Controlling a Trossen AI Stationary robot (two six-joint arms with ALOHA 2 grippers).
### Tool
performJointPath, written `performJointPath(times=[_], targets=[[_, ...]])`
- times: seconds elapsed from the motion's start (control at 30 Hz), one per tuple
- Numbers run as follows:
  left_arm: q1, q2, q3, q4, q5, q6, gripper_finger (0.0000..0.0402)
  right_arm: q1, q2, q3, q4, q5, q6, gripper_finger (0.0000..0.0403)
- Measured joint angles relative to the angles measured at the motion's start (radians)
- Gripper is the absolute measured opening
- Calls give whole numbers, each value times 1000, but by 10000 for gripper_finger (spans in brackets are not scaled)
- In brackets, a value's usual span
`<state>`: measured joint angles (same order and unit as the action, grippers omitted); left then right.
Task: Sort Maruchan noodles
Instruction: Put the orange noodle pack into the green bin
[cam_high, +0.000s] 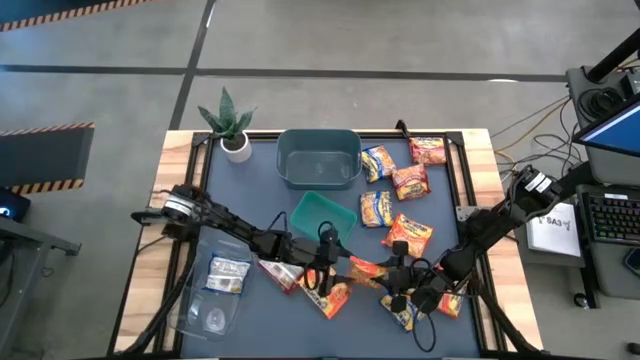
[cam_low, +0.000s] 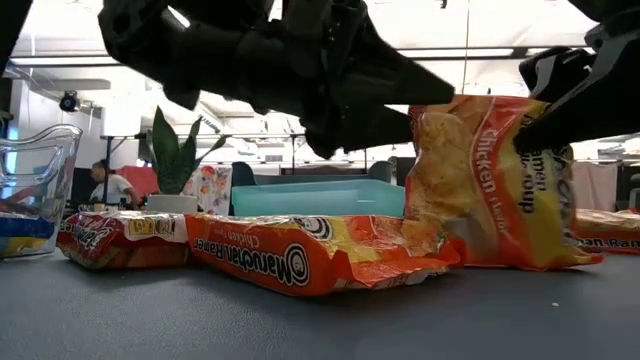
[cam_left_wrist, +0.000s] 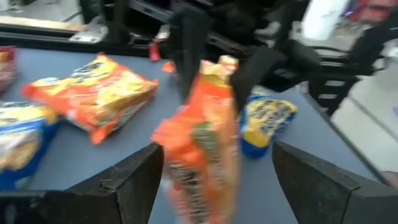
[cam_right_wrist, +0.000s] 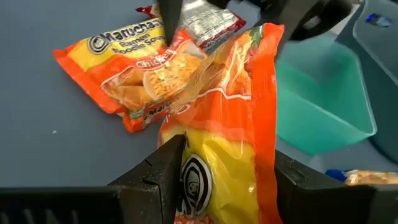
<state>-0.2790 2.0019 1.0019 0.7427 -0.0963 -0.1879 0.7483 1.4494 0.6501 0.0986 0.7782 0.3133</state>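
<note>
I counted about ten noodle packets (cam_high: 409, 233) on my surface (cam_high: 250, 200), one green tray (cam_high: 322, 215), one grey-teal tub (cam_high: 318, 157), one potted plant (cam_high: 232, 125) and one clear container (cam_high: 213, 300).

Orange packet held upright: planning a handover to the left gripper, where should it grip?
Probably the near half, across its flat faces, from the left arm's side: the orange packet shows its thin edge to the open left gripper, while the right gripper holds the far end.
</note>
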Motion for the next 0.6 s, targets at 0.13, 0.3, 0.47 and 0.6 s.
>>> performJointPath(times=[0.13, 0.3, 0.47, 0.6], targets=[[0, 25, 0, 35, 2, 9, 274, 0, 0, 13, 4, 4, -23, 148], [0, 25, 0, 42, 0, 14, 230, 0, 0, 29, 8, 7, -15, 148], [0, 25, 0, 42, -17, 11, 158, 0, 0, 38, 11, 8, -17, 148], [0, 25, 0, 42, -18, 10, 98, 0, -1, 43, 12, 8, -9, 148]])
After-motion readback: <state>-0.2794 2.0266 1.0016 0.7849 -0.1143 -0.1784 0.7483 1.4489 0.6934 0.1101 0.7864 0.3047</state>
